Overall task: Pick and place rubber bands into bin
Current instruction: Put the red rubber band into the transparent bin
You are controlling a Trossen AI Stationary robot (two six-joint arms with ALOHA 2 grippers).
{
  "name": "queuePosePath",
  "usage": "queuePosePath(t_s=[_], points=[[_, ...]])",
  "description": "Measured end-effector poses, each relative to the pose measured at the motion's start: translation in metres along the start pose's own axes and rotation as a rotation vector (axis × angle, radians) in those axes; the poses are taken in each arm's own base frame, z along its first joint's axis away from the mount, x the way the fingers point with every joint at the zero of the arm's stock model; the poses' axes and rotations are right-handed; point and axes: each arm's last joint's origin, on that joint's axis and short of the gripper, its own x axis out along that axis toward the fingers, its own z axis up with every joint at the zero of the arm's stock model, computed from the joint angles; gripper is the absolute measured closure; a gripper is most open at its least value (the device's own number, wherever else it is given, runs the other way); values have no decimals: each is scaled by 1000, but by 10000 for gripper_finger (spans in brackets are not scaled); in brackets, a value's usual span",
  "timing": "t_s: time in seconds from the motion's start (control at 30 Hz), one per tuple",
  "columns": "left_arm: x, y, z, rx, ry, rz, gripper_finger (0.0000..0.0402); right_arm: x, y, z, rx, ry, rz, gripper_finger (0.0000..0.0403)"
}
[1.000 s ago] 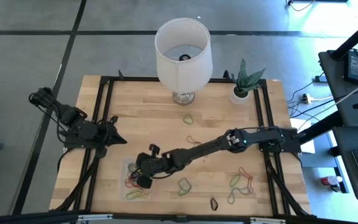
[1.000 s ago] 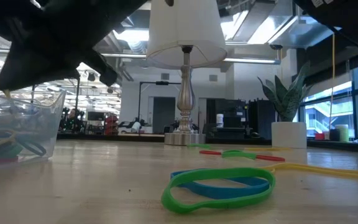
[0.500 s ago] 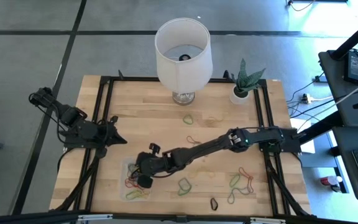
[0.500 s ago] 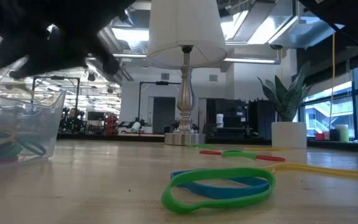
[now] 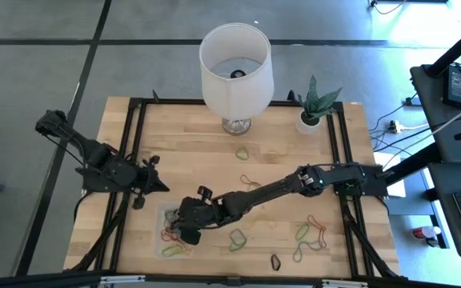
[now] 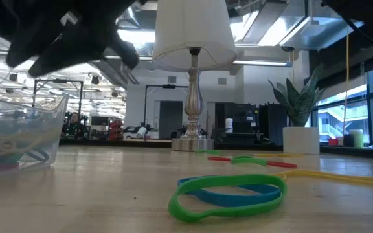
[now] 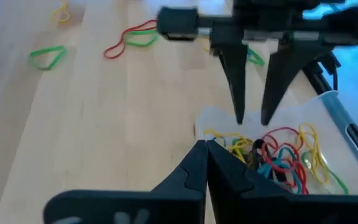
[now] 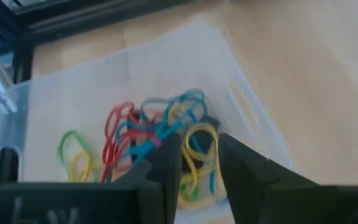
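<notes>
Nearest the low camera, a green rubber band (image 6: 226,194) lies flat on the tabletop (image 6: 109,194), one of several loose bands awaiting collection. Further back, the bin (image 5: 174,232) sits at the front left of the table and holds a tangle of rubber bands (image 8: 160,143). The right gripper (image 5: 189,232) hangs above the bin, fingers (image 8: 166,163) parted narrowly with nothing between them. The left gripper (image 5: 152,184) waits beside the bin, fingers pressed together and empty. Beyond stand the lamp (image 5: 236,74) and plant pot (image 5: 309,122).

Risk: on withdrawal, a fingertip could snag the tangle and drag bands out, or nudge the light bin.
</notes>
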Motion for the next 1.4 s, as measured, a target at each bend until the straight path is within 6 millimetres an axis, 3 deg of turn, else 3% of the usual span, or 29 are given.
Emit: queuePosePath(t_s=[0.2,0.4,0.53,0.67,0.97,1.4], points=[[38,-7,18,125,-30,-9,399,-11,8,-9,45,43,-42,347],[71,11,34,109,-66,-52,400,-35,14,-13,48,83,-131,396],[82,28,42,68,-123,-37,400,-44,14,-25,6,143,-207,393],[87,41,49,36,-169,-23,399,-73,6,-32,-2,141,-251,388],[99,61,57,-28,-213,48,399,-109,-51,-97,158,-24,6,397],[159,87,97,-67,-113,189,400,-210,-146,-168,177,74,-70,395]])
